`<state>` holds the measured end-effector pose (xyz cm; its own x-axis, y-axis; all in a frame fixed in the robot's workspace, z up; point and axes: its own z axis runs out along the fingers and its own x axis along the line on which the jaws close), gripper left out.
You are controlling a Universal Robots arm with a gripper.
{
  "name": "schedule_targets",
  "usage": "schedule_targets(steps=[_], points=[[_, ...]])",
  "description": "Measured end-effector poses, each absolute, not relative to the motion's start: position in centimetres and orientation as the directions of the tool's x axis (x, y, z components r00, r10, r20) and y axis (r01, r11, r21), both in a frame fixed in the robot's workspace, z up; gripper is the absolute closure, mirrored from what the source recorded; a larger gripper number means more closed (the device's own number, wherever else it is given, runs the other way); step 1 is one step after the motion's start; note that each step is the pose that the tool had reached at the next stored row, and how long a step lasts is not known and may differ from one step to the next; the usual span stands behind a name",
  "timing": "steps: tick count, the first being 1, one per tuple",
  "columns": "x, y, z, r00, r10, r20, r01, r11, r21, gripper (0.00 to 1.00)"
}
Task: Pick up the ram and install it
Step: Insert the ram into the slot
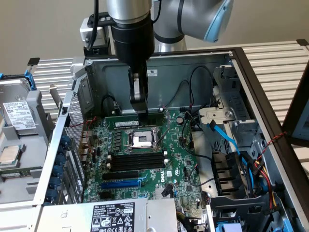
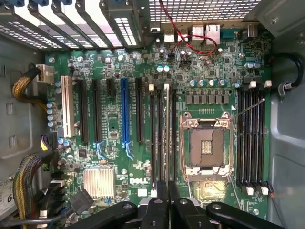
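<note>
At the exterior view's left, a hard drive [image 1: 19, 113] lies in a grey tray beside the open computer case [image 1: 193, 67], which rests on a slatted tabletop [image 1: 270, 63]. Just inside the case's left wall is a row of blue clips [image 1: 63, 159].

Toward the middle, the arm reaches down into the case. Its tool [image 1: 140, 110] is clenched on the ram [image 1: 123, 118], a green stick held lengthwise under the fingertips. In the exterior view the ram runs left to right, hanging at the far side of the CPU socket [image 1: 142, 140]. Whether it touches the board cannot be told from here.

The wrist view shows the tool [image 2: 167, 188] gripping the ram [image 2: 167, 133] edge-on as a thin pale strip. It lines up with the long black slots [image 2: 155, 138] that lie between the blue expansion slot [image 2: 124, 114] and the socket [image 2: 206, 145]. A second bank of black slots [image 2: 250, 138] stands on the socket's other side, all of them unfilled.

In the exterior view, black slots with white end clips [image 1: 135, 162] sit on the near side of the socket, and the blue expansion slot [image 1: 120, 184] is nearer again on the green motherboard [image 1: 178, 164].

To the exterior view's right, a blue cable [image 1: 224, 137] drops from a grey bracket toward a bundle of black, red and yellow wires [image 1: 256, 169] at the case's right wall
</note>
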<state>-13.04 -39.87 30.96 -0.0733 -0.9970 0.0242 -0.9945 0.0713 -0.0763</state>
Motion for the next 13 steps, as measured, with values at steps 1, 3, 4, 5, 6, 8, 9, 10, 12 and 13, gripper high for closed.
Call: schedule_targets(steps=[1, 3, 4, 5, 6, 8, 9, 10, 12, 13], points=[[-13.1, -39.9, 30.9, -0.075, -0.997, 0.024, -0.994, 0.073, -0.080, 0.88], [-13.1, -39.9, 30.6, -0.080, -0.997, 0.023, -0.993, 0.078, -0.088, 0.88], [-13.2, -39.9, 30.5, -0.083, -0.996, 0.023, -0.993, 0.080, -0.092, 0.88], [-13.2, -39.9, 30.4, -0.084, -0.996, 0.023, -0.992, 0.082, -0.095, 0.88], [-13.2, -39.9, 30.2, -0.085, -0.996, 0.023, -0.992, 0.082, -0.098, 0.88], [-13.2, -39.9, 29.9, -0.086, -0.996, 0.022, -0.992, 0.083, -0.099, 0.88], [-13.1, -39.9, 29.7, -0.086, -0.996, 0.022, -0.992, 0.083, -0.099, 0.88], [-13.1, -39.9, 29.5, -0.086, -0.996, 0.022, -0.992, 0.083, -0.099, 0.88], [-13.1, -40.0, 29.1, -0.086, -0.996, 0.022, -0.992, 0.084, -0.099, 0.88], [-13.0, -40.0, 28.9, -0.086, -0.996, 0.022, -0.991, 0.084, -0.100, 0.88]])
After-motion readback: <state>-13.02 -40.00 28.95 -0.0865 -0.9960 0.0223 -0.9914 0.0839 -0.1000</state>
